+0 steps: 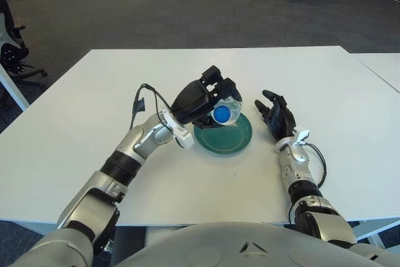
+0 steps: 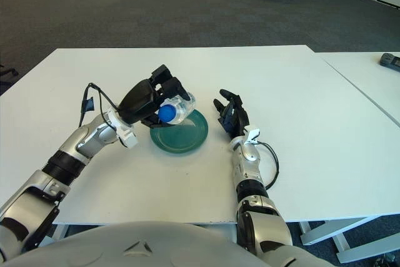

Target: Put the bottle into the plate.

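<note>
Left hand (image 1: 206, 99): fingers clasped round clear bottle (image 1: 225, 112), blue cap toward camera, held over green plate (image 1: 234, 139).
Right hand (image 1: 275, 117): just right of plate, fingers spread, holding nothing.
</note>
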Robot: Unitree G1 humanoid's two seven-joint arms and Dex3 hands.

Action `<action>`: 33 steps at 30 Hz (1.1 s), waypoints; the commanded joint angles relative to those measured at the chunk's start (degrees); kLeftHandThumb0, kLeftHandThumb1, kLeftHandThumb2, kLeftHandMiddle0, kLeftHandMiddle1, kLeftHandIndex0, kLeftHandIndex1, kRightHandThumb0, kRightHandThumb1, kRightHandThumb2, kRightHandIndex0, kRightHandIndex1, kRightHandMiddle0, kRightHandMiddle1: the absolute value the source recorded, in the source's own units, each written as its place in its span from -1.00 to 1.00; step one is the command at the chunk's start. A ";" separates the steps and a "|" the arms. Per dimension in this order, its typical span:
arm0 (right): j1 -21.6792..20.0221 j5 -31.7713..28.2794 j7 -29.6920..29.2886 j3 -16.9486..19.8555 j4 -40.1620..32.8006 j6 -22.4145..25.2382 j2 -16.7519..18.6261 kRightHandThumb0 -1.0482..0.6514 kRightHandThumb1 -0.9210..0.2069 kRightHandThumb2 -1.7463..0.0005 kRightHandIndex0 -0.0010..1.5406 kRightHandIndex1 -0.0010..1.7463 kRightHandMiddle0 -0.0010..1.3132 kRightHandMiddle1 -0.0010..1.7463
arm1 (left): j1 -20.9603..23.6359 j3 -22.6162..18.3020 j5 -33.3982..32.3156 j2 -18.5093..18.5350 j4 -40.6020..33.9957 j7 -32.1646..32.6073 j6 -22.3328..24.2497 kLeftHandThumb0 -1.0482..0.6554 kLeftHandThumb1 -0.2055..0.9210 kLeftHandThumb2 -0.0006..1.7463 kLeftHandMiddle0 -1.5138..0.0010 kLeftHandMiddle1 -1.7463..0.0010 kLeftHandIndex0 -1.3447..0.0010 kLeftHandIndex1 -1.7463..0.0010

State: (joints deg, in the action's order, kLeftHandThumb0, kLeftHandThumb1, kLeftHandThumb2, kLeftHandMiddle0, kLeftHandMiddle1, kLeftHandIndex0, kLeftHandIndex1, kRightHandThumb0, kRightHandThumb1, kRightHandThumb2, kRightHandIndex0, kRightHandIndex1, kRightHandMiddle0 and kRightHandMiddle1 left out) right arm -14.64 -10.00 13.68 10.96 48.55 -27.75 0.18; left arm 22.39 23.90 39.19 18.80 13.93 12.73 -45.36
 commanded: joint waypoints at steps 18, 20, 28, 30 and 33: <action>2.22 -0.06 1.02 -0.41 2.92 -1.27 1.22 -0.79 -1.00 -0.19 -0.38 -1.00 -0.91 0.01 | 3.58 -0.66 -15.81 -9.57 12.61 -10.77 -1.43 -0.28 0.08 0.38 -0.48 -1.00 0.20 -1.00; 2.25 -0.21 1.12 -0.34 2.94 -1.32 1.27 -0.79 -1.00 -0.19 -0.38 -1.00 -0.91 0.01 | 3.06 -0.99 -19.33 -10.40 12.54 -13.83 0.05 -0.28 0.08 0.37 -0.48 -1.00 0.20 -1.00; 2.90 -0.14 1.63 -0.58 2.31 -0.97 1.14 -0.76 -1.00 -0.18 -0.39 -1.00 -0.97 0.00 | 0.93 -2.49 -30.07 -12.73 10.44 -24.51 10.31 -0.28 0.10 0.36 -0.49 -1.00 0.21 -1.00; 3.11 -0.35 1.92 -0.58 2.03 -0.62 1.20 -0.74 -1.00 -0.18 -0.39 -1.00 -0.98 0.00 | 0.33 -2.94 -31.25 -13.11 9.00 -26.07 14.16 -0.28 0.10 0.36 -0.49 -1.00 0.21 -1.00; 3.32 -0.73 2.14 -0.37 1.78 -0.46 1.37 -0.73 -1.00 -0.19 -0.41 -1.00 -0.99 0.00 | -0.43 -3.64 -31.77 -13.65 6.81 -27.20 19.25 -0.28 0.10 0.36 -0.50 -1.00 0.21 -1.00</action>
State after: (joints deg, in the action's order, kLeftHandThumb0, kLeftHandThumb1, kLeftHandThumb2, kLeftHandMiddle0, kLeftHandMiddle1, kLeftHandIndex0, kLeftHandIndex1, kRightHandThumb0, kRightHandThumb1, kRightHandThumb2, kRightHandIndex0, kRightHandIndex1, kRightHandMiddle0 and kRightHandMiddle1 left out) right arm -14.45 -10.08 15.52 10.63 48.55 -29.96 0.51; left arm 22.22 22.01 9.37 5.53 23.45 -13.37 -30.79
